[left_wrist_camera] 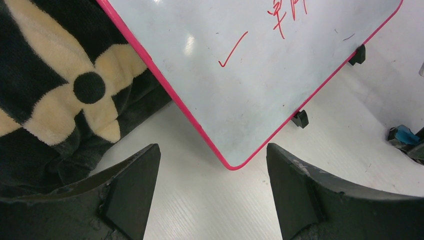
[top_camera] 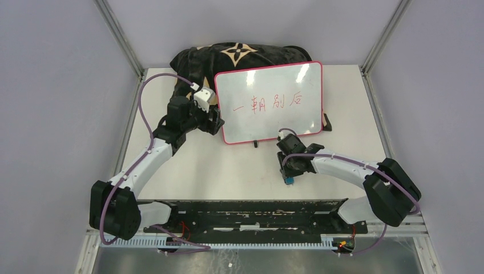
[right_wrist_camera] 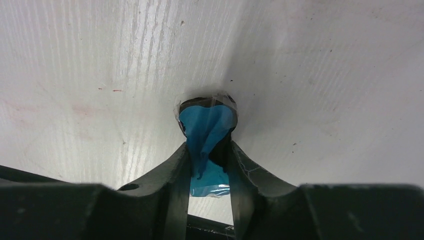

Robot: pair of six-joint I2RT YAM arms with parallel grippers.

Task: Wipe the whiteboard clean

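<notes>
Glossy white pink-framed whiteboard point(top_camera: 268, 103), red characters on it, propped against black tan-flowered cushion point(top_camera: 240, 54) at worktop point(top_camera: 228, 171) rear. Likely stiff, light, slick, tippy: brace your grip on frame edge. Left claw point(left_wrist_camera: 212, 150) wide open, empty, at board corner. Right claw point(right_wrist_camera: 209, 150) clamped on small blue wiper point(right_wrist_camera: 207, 122).

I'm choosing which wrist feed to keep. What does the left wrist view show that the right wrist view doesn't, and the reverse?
Only left wrist: the whiteboard with red writing, its lower corner just ahead of the open left gripper, and the black cushion beside it. Only right wrist: a close-up of the right gripper shut on a blue item. Both: the white table, and that blue item, small at the left wrist view's right edge.
</notes>
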